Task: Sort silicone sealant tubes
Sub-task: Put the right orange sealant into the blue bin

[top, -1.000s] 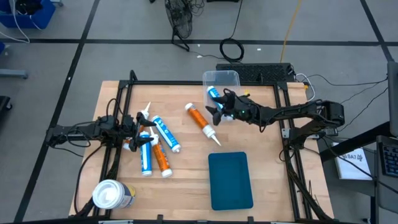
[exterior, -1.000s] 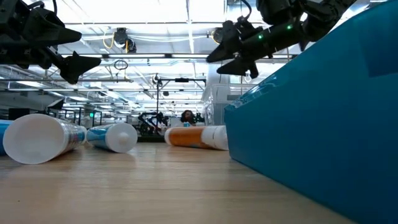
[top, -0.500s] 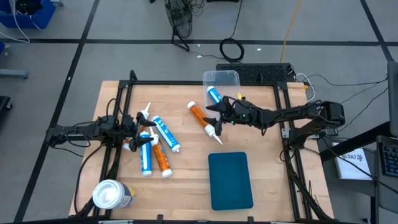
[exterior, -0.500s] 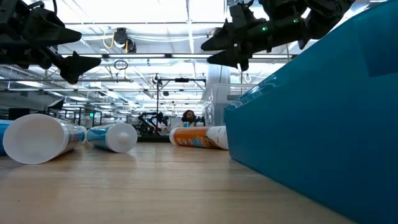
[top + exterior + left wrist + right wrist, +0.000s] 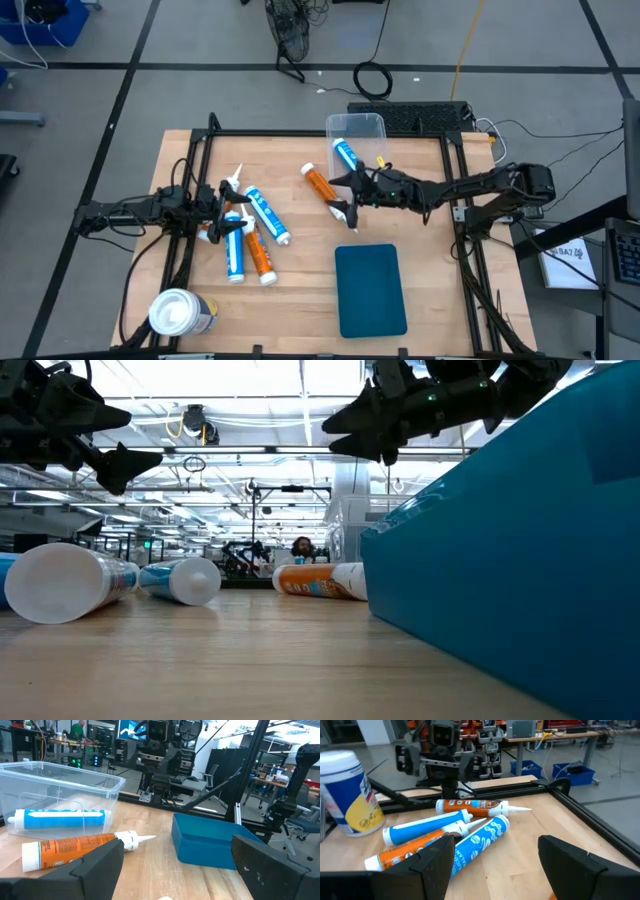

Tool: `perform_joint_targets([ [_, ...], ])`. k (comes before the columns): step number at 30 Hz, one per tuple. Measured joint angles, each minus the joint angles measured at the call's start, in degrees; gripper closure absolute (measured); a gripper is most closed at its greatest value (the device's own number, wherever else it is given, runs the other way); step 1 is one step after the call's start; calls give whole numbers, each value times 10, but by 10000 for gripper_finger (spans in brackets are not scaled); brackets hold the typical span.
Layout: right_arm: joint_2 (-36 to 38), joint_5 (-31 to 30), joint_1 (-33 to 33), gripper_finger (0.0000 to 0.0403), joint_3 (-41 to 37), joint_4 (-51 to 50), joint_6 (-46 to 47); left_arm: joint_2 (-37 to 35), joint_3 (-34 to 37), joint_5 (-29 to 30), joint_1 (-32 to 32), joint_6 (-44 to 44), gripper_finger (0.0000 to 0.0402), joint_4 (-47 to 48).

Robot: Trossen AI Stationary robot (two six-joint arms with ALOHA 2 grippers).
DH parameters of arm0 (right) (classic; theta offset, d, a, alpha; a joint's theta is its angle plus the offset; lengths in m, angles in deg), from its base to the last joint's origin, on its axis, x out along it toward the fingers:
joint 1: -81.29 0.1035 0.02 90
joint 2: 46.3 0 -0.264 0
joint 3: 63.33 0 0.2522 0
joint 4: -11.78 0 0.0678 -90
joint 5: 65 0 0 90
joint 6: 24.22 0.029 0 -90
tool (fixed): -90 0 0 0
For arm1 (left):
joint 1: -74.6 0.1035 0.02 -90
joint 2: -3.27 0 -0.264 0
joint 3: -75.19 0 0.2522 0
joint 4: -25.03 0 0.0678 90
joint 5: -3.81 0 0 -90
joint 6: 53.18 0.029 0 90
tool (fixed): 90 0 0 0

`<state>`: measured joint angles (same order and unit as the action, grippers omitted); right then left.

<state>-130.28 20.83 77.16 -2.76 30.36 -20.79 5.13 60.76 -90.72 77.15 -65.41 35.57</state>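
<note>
You have the right gripper (image 5: 345,192) just right of centre in the high view, its dark fingers parted about halfway with nothing between them; it hangs over the nozzle end of a lone orange-labelled sealant tube with a white pointed tip (image 5: 324,193). From overhead you cannot tell whether the fingers touch that tube. In the low view the same tube (image 5: 318,581) lies flat on the wooden table (image 5: 200,660) while the gripper (image 5: 362,432) sits well above it at the top of the frame.

The left gripper (image 5: 228,208) waits at centre left, fingers spread wide and empty, above a cluster of sealant tubes. You can count two blue-and-white tubes (image 5: 267,215) and one orange tube (image 5: 260,254) clearly there; a further orange one is mostly hidden under the gripper, and a white nozzle pokes out at its upper side.

One blue-and-white labelled tube (image 5: 346,156) lies inside the clear plastic bin (image 5: 357,125) at upper centre; the left wrist view confirms it behind the bin's wall (image 5: 60,817).

A teal rectangular tray (image 5: 370,290) sits lower centre and fills the right half of the low view, hiding everything behind it. A fat white-topped canister (image 5: 181,313) stands at lower left.
</note>
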Motion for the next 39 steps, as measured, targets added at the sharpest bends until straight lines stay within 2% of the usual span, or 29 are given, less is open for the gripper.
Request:
perform_joint_targets([
  [9, 0, 3, 28, 138, 0, -15, -115, 0, 0, 0, 0, 0, 41, 0],
  [15, 57, 77, 35, 138, -11, -104, -164, 0, 0, 0, 0, 0, 41, -5],
  [20, 148, 54, 26, 143, -110, -91, -158, 0, 0, 1, 0, 0, 41, -9],
  [25, 260, 22, 19, 144, -237, 18, -139, 0, 0, 17, 0, 1, 41, -18],
  [30, 362, -38, 19, 143, -343, 87, -133, 0, 0, 16, 0, 18, 41, -17],
  [35, 459, -49, 18, 144, -414, 91, -127, 0, 0, 24, 0, 18, 41, -14],
  [39, 527, -48, 19, 145, -445, 72, -116, 0, 0, 72, 0, -2, 41, -28],
])
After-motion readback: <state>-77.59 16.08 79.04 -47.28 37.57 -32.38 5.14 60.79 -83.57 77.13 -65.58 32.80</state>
